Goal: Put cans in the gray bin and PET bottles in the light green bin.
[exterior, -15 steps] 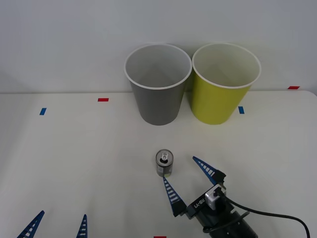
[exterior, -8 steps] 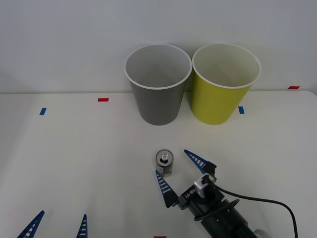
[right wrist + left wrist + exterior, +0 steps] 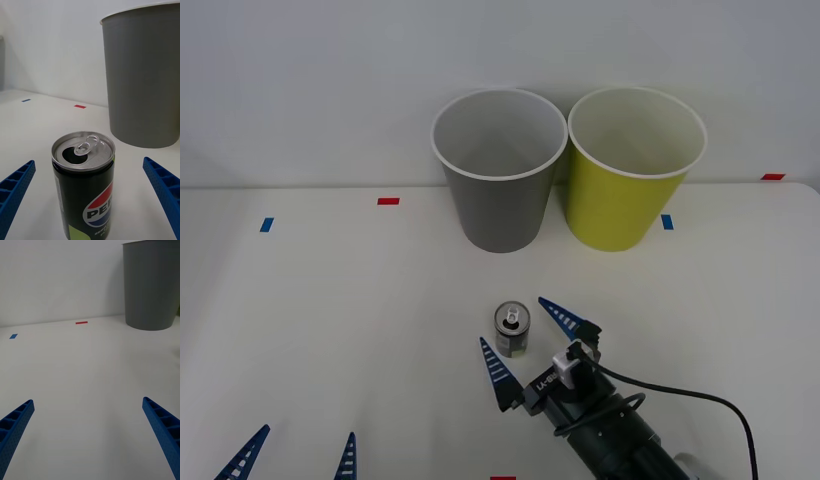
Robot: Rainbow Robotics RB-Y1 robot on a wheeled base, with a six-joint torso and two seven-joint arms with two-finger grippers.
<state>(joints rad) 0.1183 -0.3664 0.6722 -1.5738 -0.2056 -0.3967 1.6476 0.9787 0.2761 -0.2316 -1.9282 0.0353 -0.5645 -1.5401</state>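
Observation:
A small dark can (image 3: pixel 511 331) with a silver pull-tab top stands upright on the white table, in front of the gray bin (image 3: pixel 500 212). The light green bin (image 3: pixel 618 208) stands right of the gray one, nearly touching it. My right gripper (image 3: pixel 513 320) is open, one blue finger on each side of the can and neither touching it. In the right wrist view the can (image 3: pixel 84 183) sits between the open fingers (image 3: pixel 15 189), with the gray bin (image 3: pixel 146 82) behind. My left gripper (image 3: pixel 308 432) rests open at the near left. PET bottles are out of view.
Small red (image 3: pixel 388 201) and blue (image 3: pixel 266 224) tape marks dot the table near the back wall. A black cable (image 3: pixel 700 405) trails from my right arm. The left wrist view has bare table ahead and the gray bin (image 3: pixel 152 285) far off.
My right gripper has slid forward and to the left, so its open fingers now straddle the can. The can, bins and left arm have stayed put.

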